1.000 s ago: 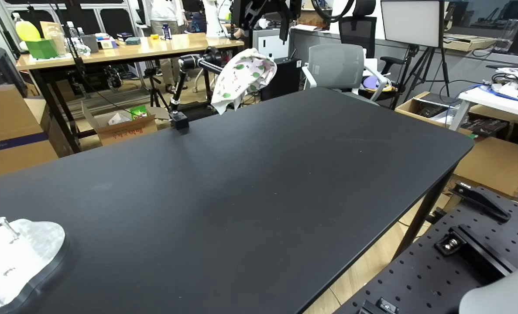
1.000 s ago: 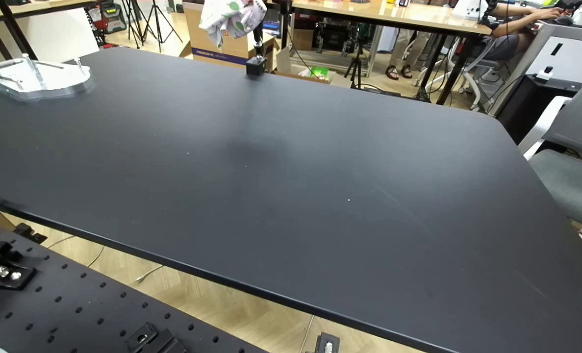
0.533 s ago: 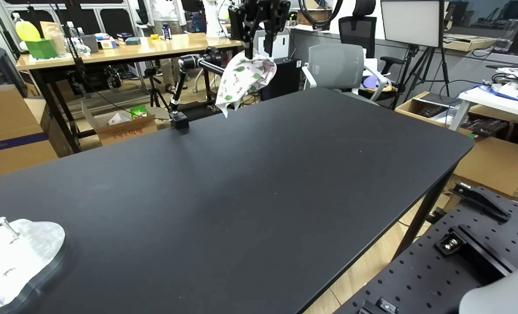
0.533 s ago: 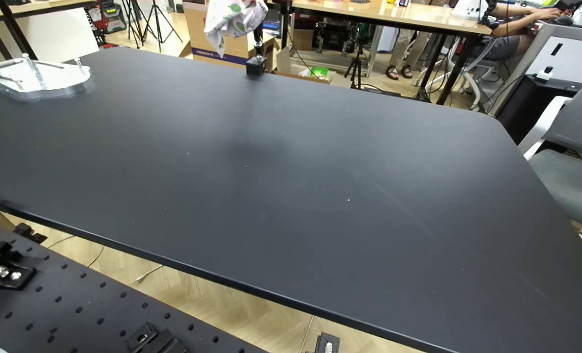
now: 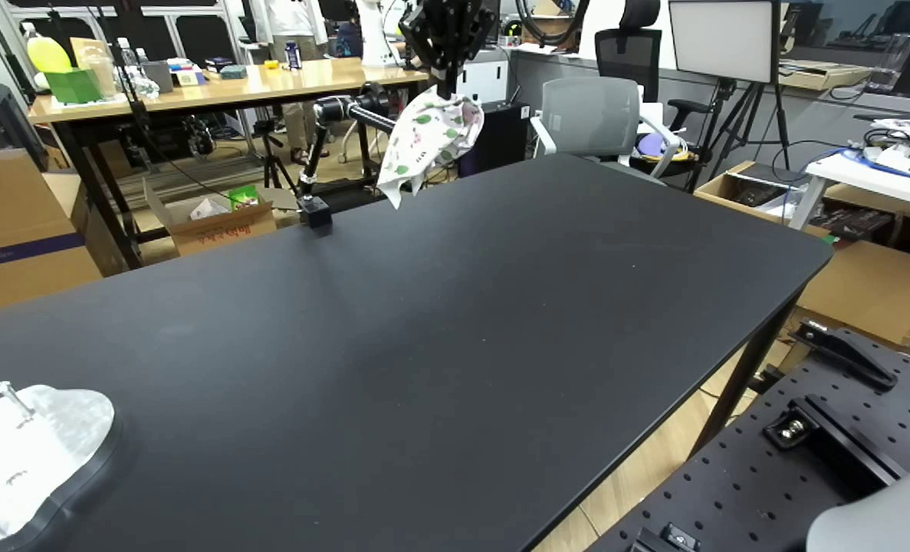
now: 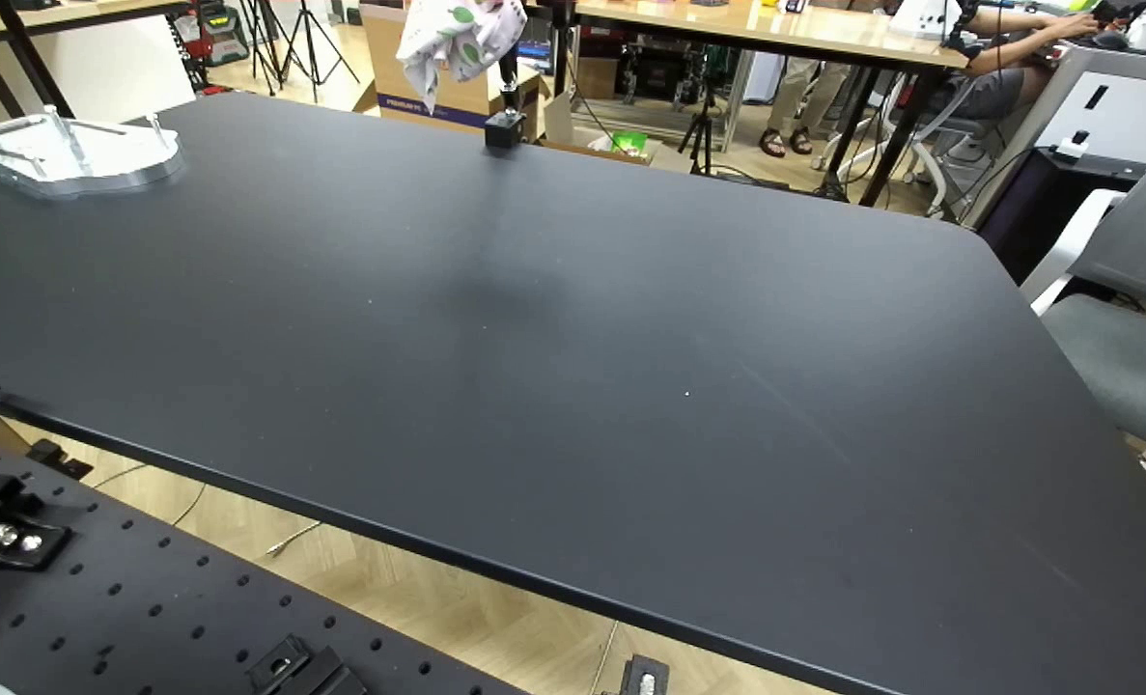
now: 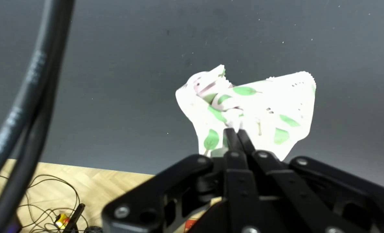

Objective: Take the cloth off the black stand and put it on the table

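A: Cloth point(image 5: 428, 142) first. Where?

B: Raised off the bench point(image 5: 439, 345), near its edge, at the end of the black stand point(image 5: 316, 153). White, green leaf print, scalloped edge. One corner points down.

A: Hung on the stand?

B: In an exterior view the stand's arm point(image 5: 370, 117) slants to the cloth, its end out of sight behind it. Cannot say how much weight that arm bears; the end is covered.

A: And the gripper point(image 7: 236, 130)?

B: At the top of the cloth, pointing down. In the wrist view its fingers point(image 7: 232, 139) run side by side, tips nearly meeting on a bunched fold. Logged as holding the cloth.

A: The stand's footing?

B: A square black base point(image 6: 504, 130) at the bench's edge, seen in both exterior views.

A: What else does the bench carry?

B: A white-topped plate point(image 5: 67, 429) with short upright posts, well apart from the cloth.

A: Round about?

B: Beyond the bench, a grey chair point(image 5: 589, 115) with pale armrests. On the opposite side, a black perforated board point(image 5: 707, 475), a black bracket point(image 5: 792, 429) fixed to it. In the wrist view a thick dark cable point(image 7: 35, 69) crosses the left part, pale wood floor point(image 7: 107, 181) at the lower left.
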Motion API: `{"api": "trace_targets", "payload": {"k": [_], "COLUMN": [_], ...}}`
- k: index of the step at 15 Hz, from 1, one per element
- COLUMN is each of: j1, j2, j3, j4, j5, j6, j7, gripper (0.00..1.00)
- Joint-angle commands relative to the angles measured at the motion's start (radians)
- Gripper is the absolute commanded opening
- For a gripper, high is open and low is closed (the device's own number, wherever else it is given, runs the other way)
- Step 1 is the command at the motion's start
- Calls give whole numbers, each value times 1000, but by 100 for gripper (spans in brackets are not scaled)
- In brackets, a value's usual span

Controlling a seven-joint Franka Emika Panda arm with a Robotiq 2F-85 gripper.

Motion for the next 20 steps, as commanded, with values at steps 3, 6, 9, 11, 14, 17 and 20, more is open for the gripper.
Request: {"api": "trace_targets", "payload": {"k": [3,6,9,11,14,17,20], "j1": [12,22,40,52,58,45,3], "j2": [-28,-90,-159,-194,-229,-223,-178], "j3": [-21,-18,-17,-14,2,20,43], "j4": [6,-48,-115,-160,-248,-342,-431], "j5": [65,120,158,151,103,79,-6], "j6": [-61,-123,-181,-196,-93,142,391], "j7": [-55,-114,-170,-174,-88,51,211], "gripper": [0,0,0,0,0,0,0]}}
